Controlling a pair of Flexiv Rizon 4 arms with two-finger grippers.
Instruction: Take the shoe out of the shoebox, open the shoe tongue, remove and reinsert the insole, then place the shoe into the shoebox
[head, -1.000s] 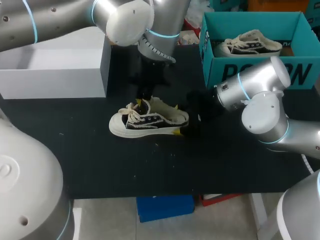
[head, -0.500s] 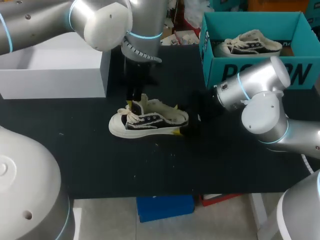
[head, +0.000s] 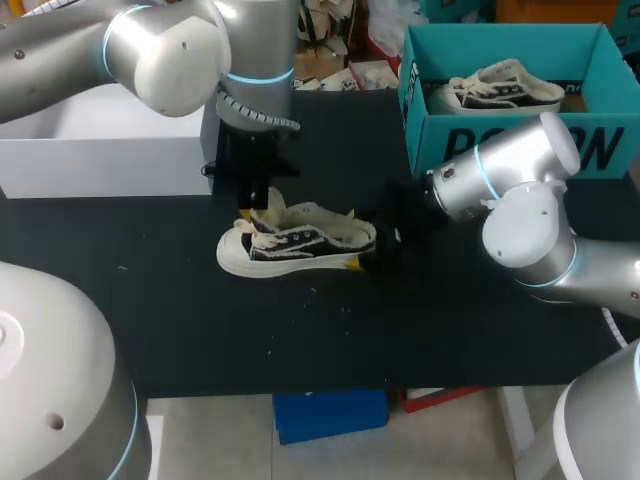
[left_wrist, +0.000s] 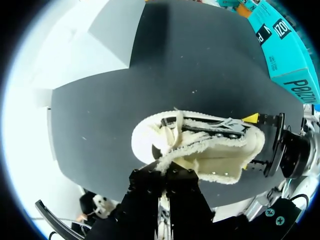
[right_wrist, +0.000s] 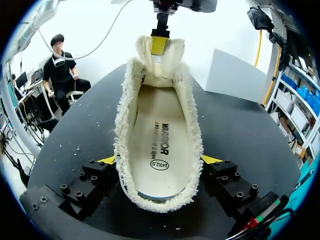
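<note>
Shoe (head: 297, 243) lies upright, lengthwise left-right, toe left, heel in right pincer (head: 358, 240)

Canvas shoe (head: 300, 243), fleecy inside, with smooth insole (right_wrist: 157, 135); matt black table (head: 300, 330)

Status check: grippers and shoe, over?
Left gripper shut on tongue, holding it upright. Right gripper shut on shoe at heel, shoe on table. Insole not yet out; opening unobstructed.

A robotics lab — a left arm (head: 160, 50) and right arm (head: 520, 210) flank a black table (head: 200, 330).
</note>
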